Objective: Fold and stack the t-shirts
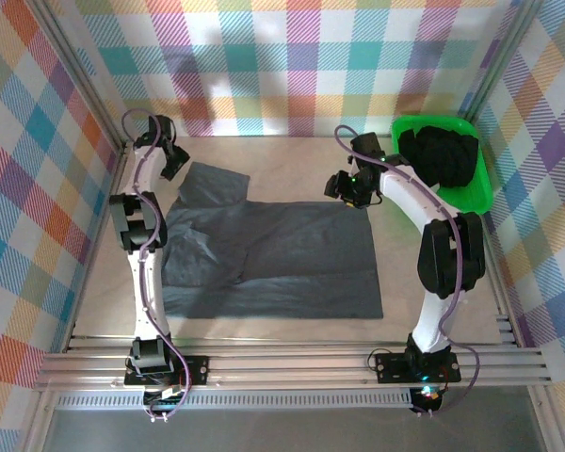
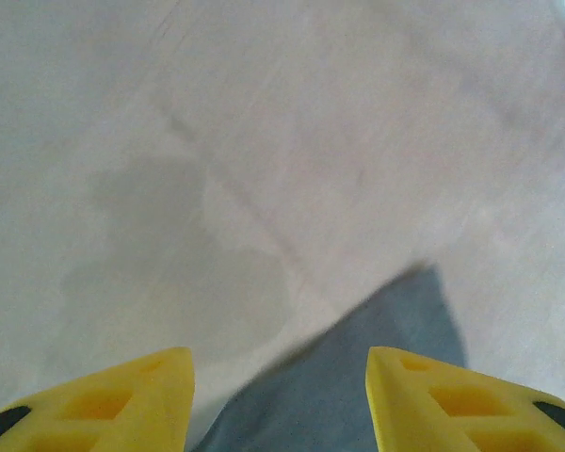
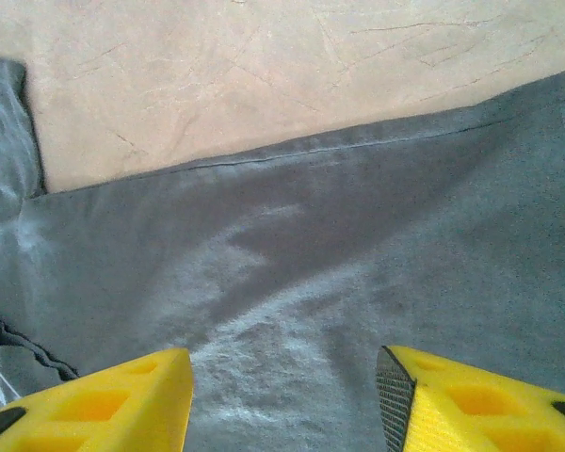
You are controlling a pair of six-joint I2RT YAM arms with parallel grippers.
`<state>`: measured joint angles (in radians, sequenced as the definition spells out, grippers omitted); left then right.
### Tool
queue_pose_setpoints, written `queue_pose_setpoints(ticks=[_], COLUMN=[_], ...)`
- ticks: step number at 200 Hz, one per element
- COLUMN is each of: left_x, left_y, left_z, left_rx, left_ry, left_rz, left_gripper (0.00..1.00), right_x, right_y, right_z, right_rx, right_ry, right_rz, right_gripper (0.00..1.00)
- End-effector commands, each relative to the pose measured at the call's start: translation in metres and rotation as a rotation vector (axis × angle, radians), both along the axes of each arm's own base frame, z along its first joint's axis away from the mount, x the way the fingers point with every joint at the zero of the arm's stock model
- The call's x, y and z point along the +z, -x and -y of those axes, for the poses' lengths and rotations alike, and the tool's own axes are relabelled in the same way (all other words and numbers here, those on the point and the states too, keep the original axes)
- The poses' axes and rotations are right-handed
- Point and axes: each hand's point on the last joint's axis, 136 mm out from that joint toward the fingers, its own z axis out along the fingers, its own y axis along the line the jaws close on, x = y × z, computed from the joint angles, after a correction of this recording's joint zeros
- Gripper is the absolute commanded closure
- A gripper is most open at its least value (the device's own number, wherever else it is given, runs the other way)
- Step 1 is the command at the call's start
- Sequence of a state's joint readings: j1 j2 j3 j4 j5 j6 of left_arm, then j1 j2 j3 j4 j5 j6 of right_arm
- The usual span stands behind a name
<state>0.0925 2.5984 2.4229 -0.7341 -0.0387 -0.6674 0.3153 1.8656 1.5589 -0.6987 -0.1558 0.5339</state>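
Since the dark slate grey cloth t-shirt lies spread on the beige worktop, I have both pincers wide and empty: the left pincer hangs over its far sleeve, the right pincer over its far edge, placed, I judge, to pinch for folding.

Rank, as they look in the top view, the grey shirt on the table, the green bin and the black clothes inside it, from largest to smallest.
1. grey shirt, clearly the largest
2. green bin
3. black clothes, which fit inside the bin
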Motion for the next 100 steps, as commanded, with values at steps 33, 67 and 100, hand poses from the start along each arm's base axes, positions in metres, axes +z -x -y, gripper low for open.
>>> queue_pose_setpoints(ticks=[33, 67, 100], left_x=[-0.009, -0.027, -0.048], left_y=[-0.041, -0.036, -0.011], left_z=[0.032, 0.053, 0.062], left_rx=[-0.078, -0.099, -0.091], left_ry=[-0.113, -0.170, -0.161], left_rz=[0.112, 0.057, -0.076], left_gripper=[0.46, 0.45, 0.45], right_x=[0.001, -0.002, -0.003], right_y=[0.022, 0.027, 0.027], right_z=[0.004, 0.004, 0.004], right_rx=[-0.013, -0.012, -0.004], right_ry=[-0.016, -0.026, -0.031], right_rz=[-0.030, -0.039, -0.038], right_gripper=[0.45, 0.45, 0.46])
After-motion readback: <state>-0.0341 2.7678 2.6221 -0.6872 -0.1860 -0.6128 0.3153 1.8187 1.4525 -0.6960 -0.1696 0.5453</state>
